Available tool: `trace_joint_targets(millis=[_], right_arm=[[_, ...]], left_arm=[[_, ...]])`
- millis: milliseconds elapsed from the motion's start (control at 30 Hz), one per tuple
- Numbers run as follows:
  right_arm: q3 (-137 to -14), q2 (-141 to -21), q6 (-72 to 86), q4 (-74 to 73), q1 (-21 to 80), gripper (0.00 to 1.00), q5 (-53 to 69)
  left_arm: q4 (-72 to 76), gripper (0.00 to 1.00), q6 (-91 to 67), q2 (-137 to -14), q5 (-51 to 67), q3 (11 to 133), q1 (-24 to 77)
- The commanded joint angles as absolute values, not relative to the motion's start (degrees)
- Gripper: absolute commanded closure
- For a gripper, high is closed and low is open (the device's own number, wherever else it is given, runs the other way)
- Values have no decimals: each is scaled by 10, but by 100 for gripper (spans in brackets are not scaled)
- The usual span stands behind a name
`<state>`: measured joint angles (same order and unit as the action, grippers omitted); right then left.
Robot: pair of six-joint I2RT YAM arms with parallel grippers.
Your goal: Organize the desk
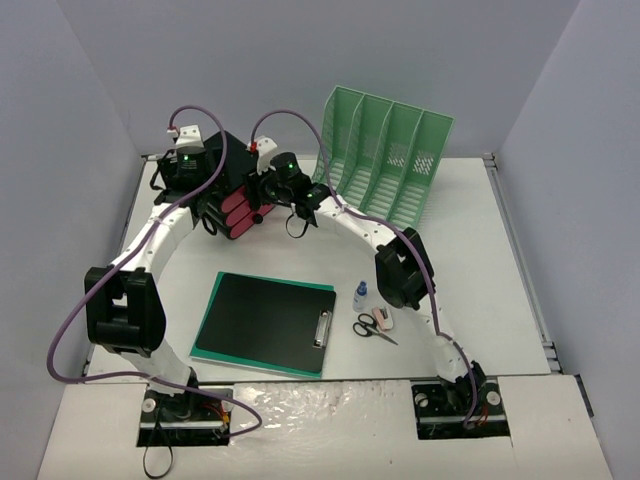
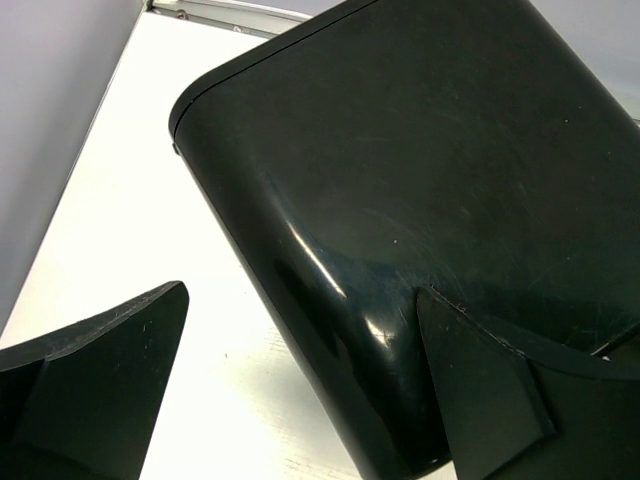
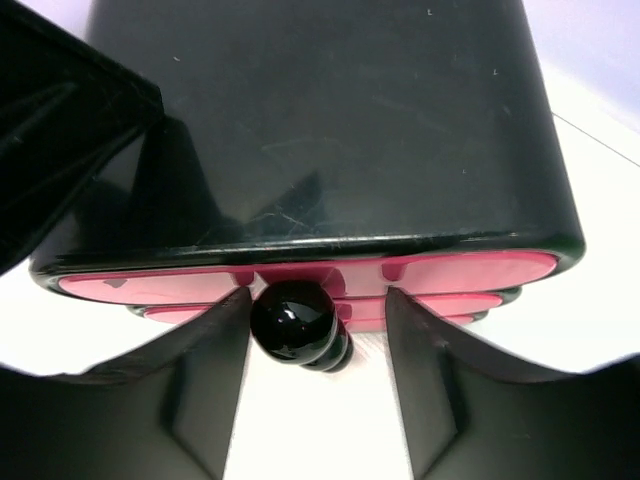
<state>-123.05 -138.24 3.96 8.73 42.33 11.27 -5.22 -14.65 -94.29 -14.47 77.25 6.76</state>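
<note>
Right gripper (image 3: 315,305) straddles the drawer knob (image 3: 293,322) on the black drawer box (image 3: 320,120), jaws parted, not clamped. Left gripper (image 2: 302,292) gapes wide at the box's corner. Early days, I'd say: clipboard (image 1: 265,322), scissors (image 1: 372,328) and bottle (image 1: 360,295) lie loose at the near side of the desk (image 1: 480,300).

Plain pale grey-blue walls close in on three sides, a back wall (image 1: 250,60), a left wall (image 1: 50,180) and a right wall (image 1: 590,170), around the white desk (image 1: 470,300), which is evenly lit and edged by a thin metal rail (image 1: 524,270) on its right.
</note>
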Motion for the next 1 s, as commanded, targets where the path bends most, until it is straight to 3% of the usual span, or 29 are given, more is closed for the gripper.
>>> trace_joint_targets(millis=[0,400,667,967], right_arm=[[-1268,-1371,31,140,426,59,114],[-1183,-1316,30,117,430,91,107],[-1102,-1251,25,98,427,100,74],[-1036,-1179,20,66,425,100,44]], left_arm=[[-104,3,-142,-923,-156,780,64],[-121,3,-144,-923,-164,777,65],[-141,3,-151,-926,-171,783,64],[-154,3,-151,-930,-171,796,64]])
